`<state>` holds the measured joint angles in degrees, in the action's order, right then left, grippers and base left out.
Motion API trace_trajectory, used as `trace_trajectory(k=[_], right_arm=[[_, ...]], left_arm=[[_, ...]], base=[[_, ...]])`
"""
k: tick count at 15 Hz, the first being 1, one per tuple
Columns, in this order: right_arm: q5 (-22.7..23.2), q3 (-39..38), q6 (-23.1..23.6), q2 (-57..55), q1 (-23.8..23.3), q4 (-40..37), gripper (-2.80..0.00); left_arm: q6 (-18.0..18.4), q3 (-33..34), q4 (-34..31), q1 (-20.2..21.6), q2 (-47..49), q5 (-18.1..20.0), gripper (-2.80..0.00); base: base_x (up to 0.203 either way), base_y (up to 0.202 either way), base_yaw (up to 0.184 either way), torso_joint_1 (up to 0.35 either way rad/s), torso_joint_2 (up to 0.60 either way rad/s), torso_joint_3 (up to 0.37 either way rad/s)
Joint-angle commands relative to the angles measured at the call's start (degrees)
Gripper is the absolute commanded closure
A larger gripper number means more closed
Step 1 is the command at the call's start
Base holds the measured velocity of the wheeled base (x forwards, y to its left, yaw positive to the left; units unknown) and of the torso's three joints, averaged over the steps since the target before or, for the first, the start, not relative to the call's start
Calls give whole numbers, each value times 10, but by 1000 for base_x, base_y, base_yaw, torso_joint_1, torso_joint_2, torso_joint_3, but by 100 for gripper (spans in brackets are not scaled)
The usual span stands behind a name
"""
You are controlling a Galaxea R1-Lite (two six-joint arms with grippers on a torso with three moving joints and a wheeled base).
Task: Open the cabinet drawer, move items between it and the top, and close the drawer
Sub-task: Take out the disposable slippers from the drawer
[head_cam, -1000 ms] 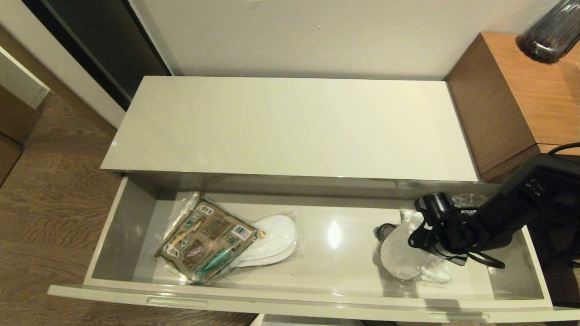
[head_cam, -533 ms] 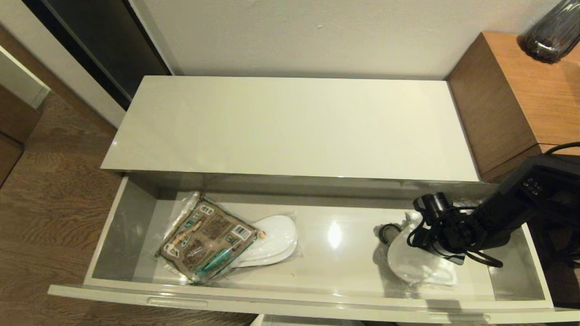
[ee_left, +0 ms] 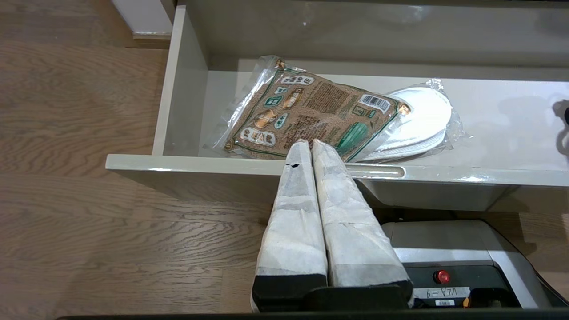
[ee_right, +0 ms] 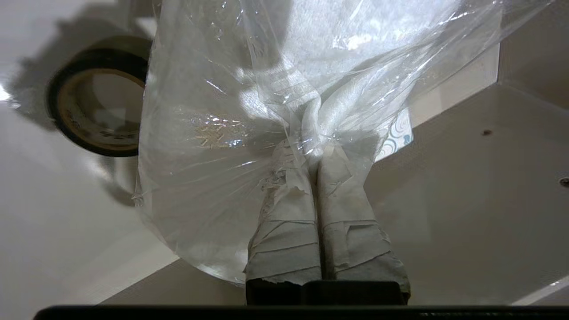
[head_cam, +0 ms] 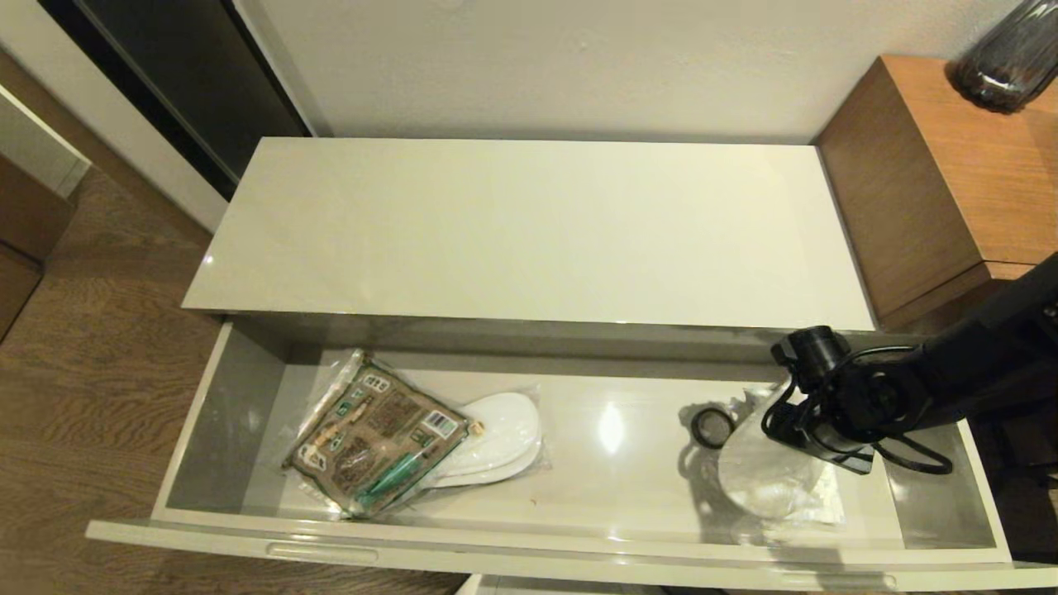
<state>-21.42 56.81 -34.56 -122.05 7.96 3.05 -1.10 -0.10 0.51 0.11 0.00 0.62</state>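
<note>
step: drawer is open; I'm mid-transfer, taking the first item out toward the top. Nothing sits on the top yet, so I judge we're early.
right pincer: pressed together on the plastic wrap of a slipper pack, pinching a bunched fold plus some of the white fabric. In the head view it's over the drawer's right end, right pincer with slipper pack hanging below it, lower edge at or just above the drawer floor, can't tell which.
tape roll: on the drawer floor just beside the pincer, toward the drawer's middle. Looks apart from the pack.
left pincer: pressed together, holding nothing, parked outside the drawer front by the slot handle.
packet: well away from the right pincer, at the far left end, lying over a second slipper pack.
next: raise until the dangling pack clears the drawer's back edge and the top's lip, then carry back over the top and lower before letting go.
risk: grip is mostly on film, could slip or tear; swing could snag the lip.
</note>
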Motion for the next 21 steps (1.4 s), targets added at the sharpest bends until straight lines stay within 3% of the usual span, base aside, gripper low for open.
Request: trace_trajectory(k=[1, 4, 7, 11, 18, 21], right_arm=[[0, 1, -1, 17, 2, -2, 0], [18, 22, 4, 72, 22, -99, 0], [21, 33, 3, 83, 28, -120, 0], [43, 159, -31, 109, 52, -301, 0], [62, 257, -81, 112, 78, -420, 0], [66, 321, -106, 122, 98, -510, 0]], left_arm=[[0, 0, 0, 0, 1, 0, 0], [0, 0, 0, 1, 1, 0, 0], [0, 0, 0, 0, 1, 0, 0], [0, 0, 0, 0, 1, 0, 0], [0, 0, 0, 1, 1, 0, 0], [0, 0, 0, 1, 1, 0, 0]], base=[[0, 0, 0, 0, 0, 0], [0, 0, 0, 0, 0, 0], [0, 0, 0, 0, 0, 0], [0, 0, 0, 0, 0, 0], [0, 0, 0, 0, 0, 0], [0, 0, 0, 0, 0, 0]])
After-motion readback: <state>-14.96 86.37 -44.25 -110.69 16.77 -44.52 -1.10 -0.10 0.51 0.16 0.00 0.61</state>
